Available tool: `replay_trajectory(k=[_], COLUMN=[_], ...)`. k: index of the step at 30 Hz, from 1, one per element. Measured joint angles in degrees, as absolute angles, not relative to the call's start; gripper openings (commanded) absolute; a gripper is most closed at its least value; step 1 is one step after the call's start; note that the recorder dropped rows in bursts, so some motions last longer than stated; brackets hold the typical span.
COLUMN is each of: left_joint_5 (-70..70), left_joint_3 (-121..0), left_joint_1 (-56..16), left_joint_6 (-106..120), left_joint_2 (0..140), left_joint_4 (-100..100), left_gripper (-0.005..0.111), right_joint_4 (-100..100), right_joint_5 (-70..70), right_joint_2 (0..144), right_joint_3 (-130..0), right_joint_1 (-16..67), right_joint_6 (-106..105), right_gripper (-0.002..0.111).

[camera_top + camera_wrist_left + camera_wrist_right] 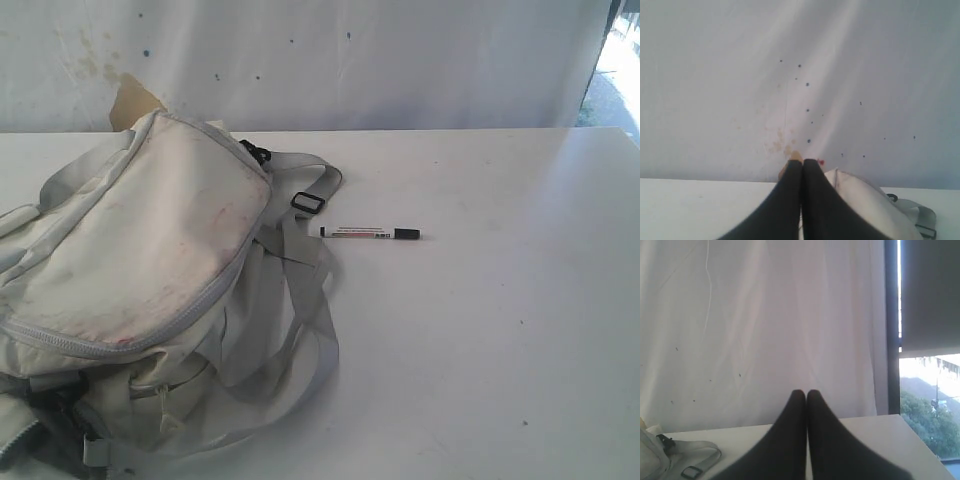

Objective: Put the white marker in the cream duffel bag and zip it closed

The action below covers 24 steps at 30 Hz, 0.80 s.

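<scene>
Marker (pixel 370 233) lies flat on the desk (pixel 480 350), just off the bag (pixel 140 250) on its strap side. It touches nothing. Its nearer end sits close to the loose grey strap (pixel 318 262) and the black buckle (pixel 308 203) but is apart from both.

Long axis: straight out from the bag, across the exterior view. The small dark end points at the bag and the black cap points away. The barrel is slim and white, with a red-and-black printed band along the middle. It is a thin, round thing, and we judge it likely to roll if nudged from the side.

Left gripper (pixel 802 164): jaws clenched tip to tip, nothing between them. It looks over the bag's top toward the spotted curtain (pixel 790 90). The marker is not in its view.

Right gripper (pixel 806 394): jaws likewise pressed together and empty. Its view catches only the bag's edge and buckle, no marker.

Neither arm shows in the exterior view, so we cannot say how far either stands from the marker. We judge the right arm better placed. The marker lies on the bag's far side from the left arm's ground, with bare desk beyond it. To pick it up, the jaws must first part, come down, and close across the barrel, square to that long axis.

The bag is slumped, off-white with pinkish stains. Dark lining shows at its near corner, but we cannot tell which zip is open.
</scene>
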State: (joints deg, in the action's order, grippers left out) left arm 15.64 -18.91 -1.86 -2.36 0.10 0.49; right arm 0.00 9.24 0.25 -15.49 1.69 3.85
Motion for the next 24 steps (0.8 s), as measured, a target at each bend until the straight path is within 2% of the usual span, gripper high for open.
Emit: replay_trajectory(k=[9,24], left_joint_5=[41.87,45.19], left_joint_3=[-33.16,-39.4], left_joint_1=[-1.86,-1.86], left_joint_6=[-2.59,-7.28], left_joint_2=[4.93,36.02], left_joint_4=[-0.33,-0.76], left_gripper=[0.0,0.0], right_joint_4=[1.34,1.9], right_joint_5=[19.43,17.26], right_joint_2=[12.5,42.52], right_joint_3=[-28.4,-38.16], right_joint_1=[1.69,2.98], right_joint_6=[3.96,2.94], right_gripper=[0.0,0.0])
